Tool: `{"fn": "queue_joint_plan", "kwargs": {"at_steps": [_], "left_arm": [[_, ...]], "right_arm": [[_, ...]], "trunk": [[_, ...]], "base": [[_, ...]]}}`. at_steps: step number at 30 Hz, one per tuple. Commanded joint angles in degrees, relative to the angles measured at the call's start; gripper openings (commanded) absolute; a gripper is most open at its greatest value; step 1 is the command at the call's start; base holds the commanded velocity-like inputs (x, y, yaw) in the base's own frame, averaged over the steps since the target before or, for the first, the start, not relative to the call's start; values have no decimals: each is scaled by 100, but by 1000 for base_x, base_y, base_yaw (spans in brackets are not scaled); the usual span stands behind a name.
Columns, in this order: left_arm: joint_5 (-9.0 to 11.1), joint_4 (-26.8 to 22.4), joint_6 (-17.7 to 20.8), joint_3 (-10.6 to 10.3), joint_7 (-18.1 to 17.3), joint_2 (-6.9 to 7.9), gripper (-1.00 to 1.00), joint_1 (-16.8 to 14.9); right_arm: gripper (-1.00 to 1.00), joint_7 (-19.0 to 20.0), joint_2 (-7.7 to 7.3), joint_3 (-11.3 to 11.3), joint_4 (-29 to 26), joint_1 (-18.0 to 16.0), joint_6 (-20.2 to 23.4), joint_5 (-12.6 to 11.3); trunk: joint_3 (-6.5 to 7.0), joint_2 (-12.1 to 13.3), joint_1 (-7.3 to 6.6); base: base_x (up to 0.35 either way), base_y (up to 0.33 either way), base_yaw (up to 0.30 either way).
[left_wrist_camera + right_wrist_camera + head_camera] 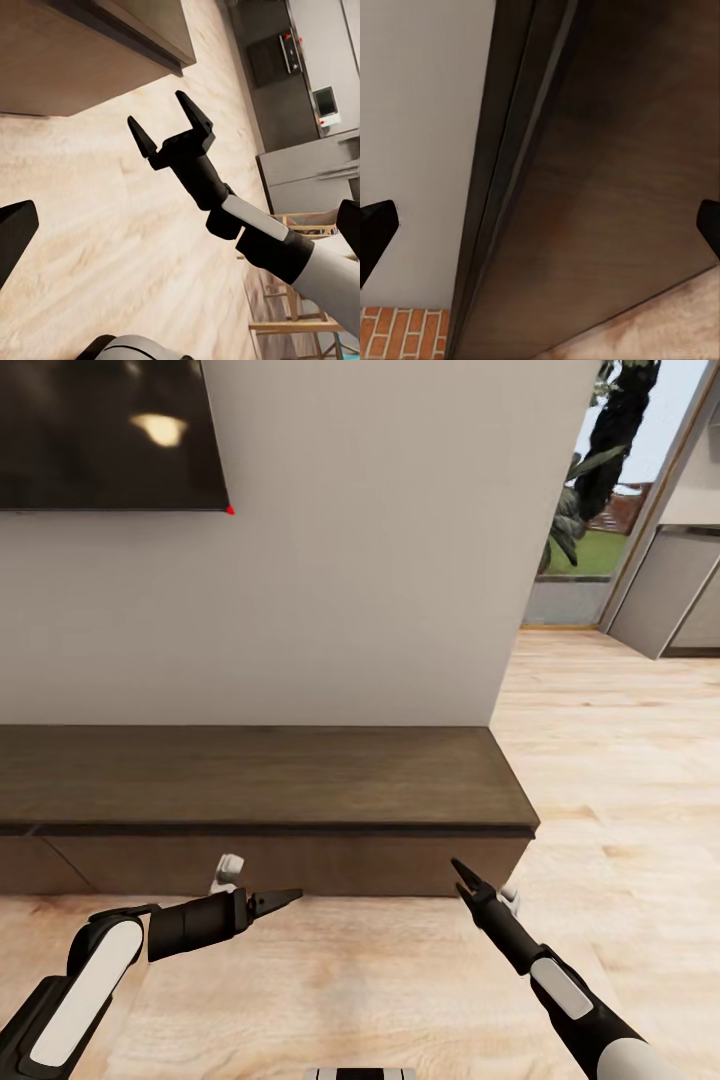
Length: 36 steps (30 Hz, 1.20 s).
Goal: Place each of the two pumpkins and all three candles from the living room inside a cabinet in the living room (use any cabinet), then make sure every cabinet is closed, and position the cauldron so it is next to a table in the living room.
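Cabinet [260,800] drawers sit flush and closed under the wall, directly ahead of the robot on the wood floor [620,760]. The right gripper [466,880] hovers just before the front's right end, fingers spread apart and empty; the left gripper [285,900] is also apart, holding nothing. Likely step: opening a drawer, which calls for hooking the front's edge and pulling.

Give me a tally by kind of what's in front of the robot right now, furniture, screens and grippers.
Cabinet: 1
TV screen: 1
Grippers: 2, left gripper and right gripper
Total: 4
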Motion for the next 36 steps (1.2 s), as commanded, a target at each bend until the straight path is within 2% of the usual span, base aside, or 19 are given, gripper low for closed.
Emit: {"fn": "queue_joint_plan", "kwargs": {"at_steps": [1,36], "left_arm": [[-9,-8,17,-2,-21,3,100,-4],[-7,-32,17,-11,-21,3,100,-4]], "right_arm": [[100,45,-5,25,2,-3,41,-61],[100,197,-5,7,45,-3,190,-61]], "trunk": [[-5,-2,0],[-5,-2,0]], "base": [[59,0,0],[100,-9,0]]}}
